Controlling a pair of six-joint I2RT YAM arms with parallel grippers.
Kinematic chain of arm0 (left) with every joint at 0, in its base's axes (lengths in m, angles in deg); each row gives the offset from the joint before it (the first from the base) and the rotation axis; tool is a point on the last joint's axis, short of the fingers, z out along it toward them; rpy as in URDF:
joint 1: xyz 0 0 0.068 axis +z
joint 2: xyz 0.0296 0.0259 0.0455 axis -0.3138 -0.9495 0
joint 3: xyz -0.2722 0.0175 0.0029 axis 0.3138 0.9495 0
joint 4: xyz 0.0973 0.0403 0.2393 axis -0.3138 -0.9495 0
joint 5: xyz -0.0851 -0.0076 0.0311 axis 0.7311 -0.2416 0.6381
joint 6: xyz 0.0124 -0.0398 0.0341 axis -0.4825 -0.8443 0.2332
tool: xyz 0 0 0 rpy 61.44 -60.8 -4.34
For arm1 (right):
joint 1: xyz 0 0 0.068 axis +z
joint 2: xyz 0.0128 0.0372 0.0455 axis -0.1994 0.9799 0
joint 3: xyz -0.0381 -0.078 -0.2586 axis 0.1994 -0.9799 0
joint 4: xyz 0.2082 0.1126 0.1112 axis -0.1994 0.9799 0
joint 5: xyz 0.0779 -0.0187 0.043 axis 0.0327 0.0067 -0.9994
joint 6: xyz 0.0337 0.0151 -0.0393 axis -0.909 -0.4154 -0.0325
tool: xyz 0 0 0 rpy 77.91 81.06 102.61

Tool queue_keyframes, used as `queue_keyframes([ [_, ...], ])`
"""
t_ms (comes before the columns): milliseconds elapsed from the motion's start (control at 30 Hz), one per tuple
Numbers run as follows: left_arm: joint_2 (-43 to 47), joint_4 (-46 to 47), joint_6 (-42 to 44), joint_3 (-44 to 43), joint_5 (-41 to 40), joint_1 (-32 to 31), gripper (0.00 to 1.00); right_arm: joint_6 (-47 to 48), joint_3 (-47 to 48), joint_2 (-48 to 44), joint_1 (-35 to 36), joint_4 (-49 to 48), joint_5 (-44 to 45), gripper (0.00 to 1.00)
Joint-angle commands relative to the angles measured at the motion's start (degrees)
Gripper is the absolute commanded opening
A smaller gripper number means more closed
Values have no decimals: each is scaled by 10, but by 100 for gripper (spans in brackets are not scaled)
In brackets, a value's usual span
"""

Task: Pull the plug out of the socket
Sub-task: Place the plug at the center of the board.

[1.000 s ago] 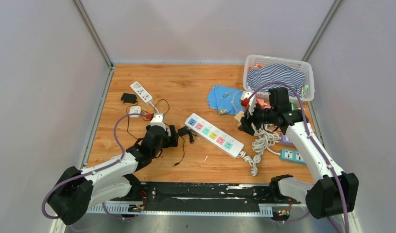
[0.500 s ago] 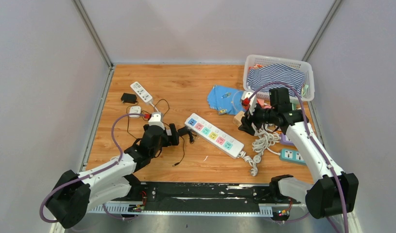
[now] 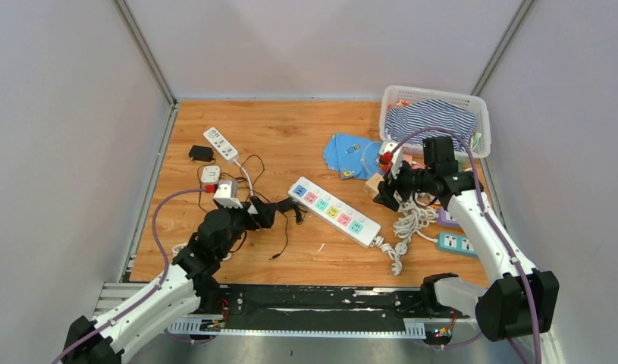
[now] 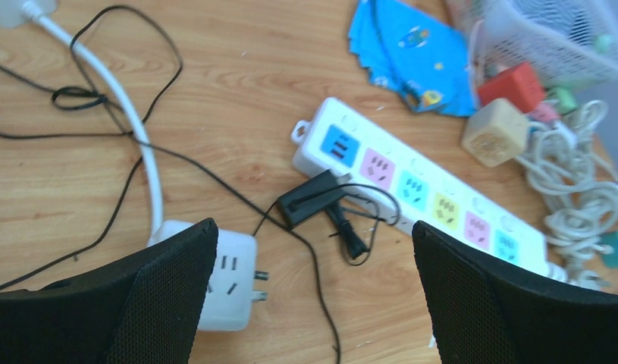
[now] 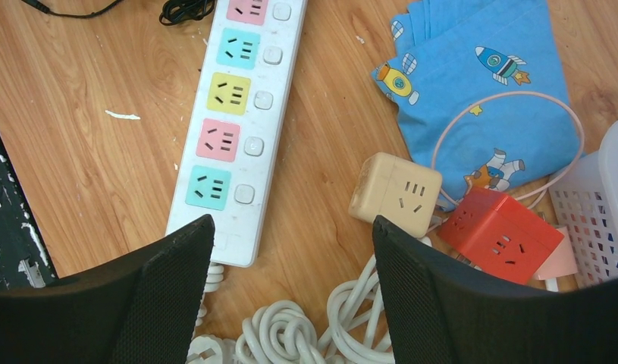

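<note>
left gripper (image 4: 313, 250) spread wide and empty above the black plug (image 4: 312, 199) lying against the strip (image 4: 442, 208); right gripper (image 5: 290, 227), jaws well apart, empty over the strip's cord end.

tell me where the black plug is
In the left wrist view, the black plug lies mid-frame on the table, beside the blue-socket end of the power strip.

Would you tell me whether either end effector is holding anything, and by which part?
Nothing is held. The left end effector and the right end effector are both open and empty; the black adapter lies loose, ungripped.
</note>
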Motion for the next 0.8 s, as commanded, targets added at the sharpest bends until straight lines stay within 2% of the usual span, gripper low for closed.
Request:
queue_keyframes([
  [0, 67, 8, -1, 4, 71, 4, 100, 8, -10, -1, -12, -2, -10, 78],
  [133, 90, 8, 2, -2, 123, 4, 100, 6, -10, -4, -14, -2, -12, 80],
  [300, 68, 8, -1, -15, 178, 4, 100, 4, -11, -8, -19, -2, -16, 87],
  [533, 22, 9, -12, -33, 229, 4, 100, 3, -12, -17, -29, -2, -19, 88],
  [767, 15, 7, -5, -61, 281, 4, 100, -15, -10, -48, -63, -3, -33, 91],
])
